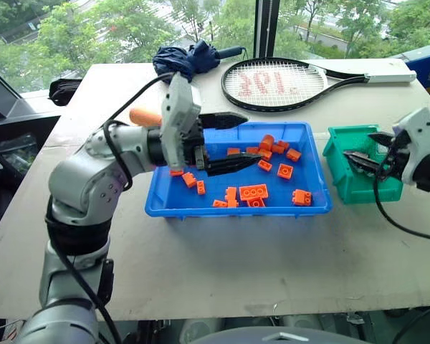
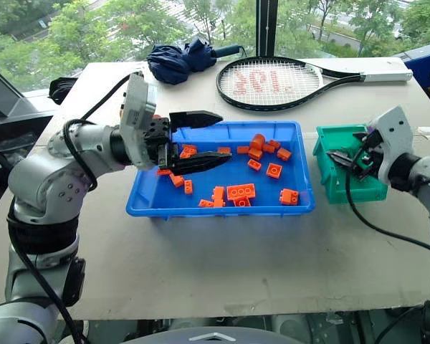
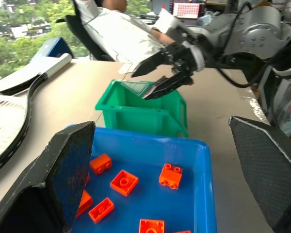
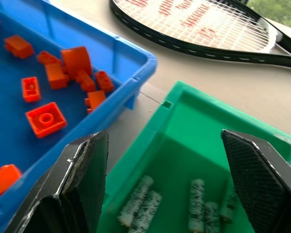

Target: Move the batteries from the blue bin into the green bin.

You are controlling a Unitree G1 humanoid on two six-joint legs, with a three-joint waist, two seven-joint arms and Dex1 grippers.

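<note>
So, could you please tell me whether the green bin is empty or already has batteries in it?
Not empty. The green bin holds several batteries lying on its floor, seen between the open right hand's fingers.

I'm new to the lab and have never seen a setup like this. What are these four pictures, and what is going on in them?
It is a two-armed humanoid robot standing at a table. Two pictures look down from its head; the other two come from a camera on each wrist.

The left tool hangs open over the blue bin, which holds orange toy bricks. The right tool is open over the green bin, holding nothing. The right wrist view shows batteries lying in that bin.

At the table's far side lie a tennis racket and a folded dark blue umbrella. The left wrist view also shows a person seated beyond the table.
</note>
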